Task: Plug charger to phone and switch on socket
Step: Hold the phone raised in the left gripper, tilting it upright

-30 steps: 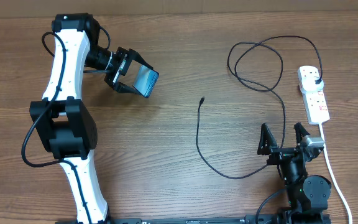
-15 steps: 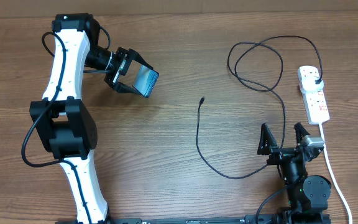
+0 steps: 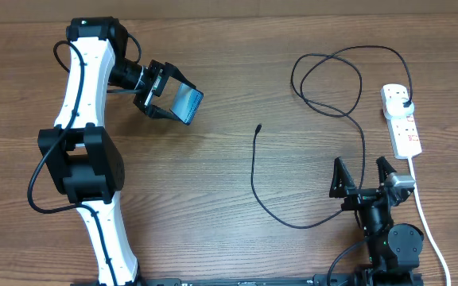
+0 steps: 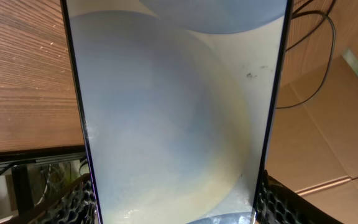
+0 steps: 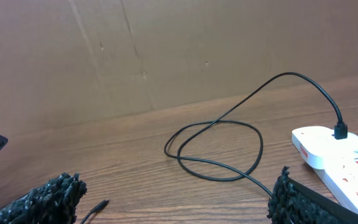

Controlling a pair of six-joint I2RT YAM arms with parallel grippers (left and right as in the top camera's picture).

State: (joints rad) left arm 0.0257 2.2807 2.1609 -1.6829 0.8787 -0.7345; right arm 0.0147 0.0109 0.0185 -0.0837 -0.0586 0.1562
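Phone (image 3: 188,104) is clamped across its edges in the left tool (image 3: 175,100), tilted above the tabletop (image 3: 213,206), likely to present its port. Charger (image 3: 253,168) lies loose mid-tabletop, plug (image 3: 405,102) seated in the socket (image 3: 405,133). The right tool (image 3: 363,178) waits beside it, jaws apart, empty.

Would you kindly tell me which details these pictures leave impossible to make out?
1. Charging port of the slim dark-edged phone: left wrist view, its ends are cut off by the top and bottom edges; overhead, too small.
2. Switch positions on the white elongated power strip: overhead, too small; right wrist, cut by the right edge.
3. Shape of the small connector tip on the thin black charger cable: too small in both views.
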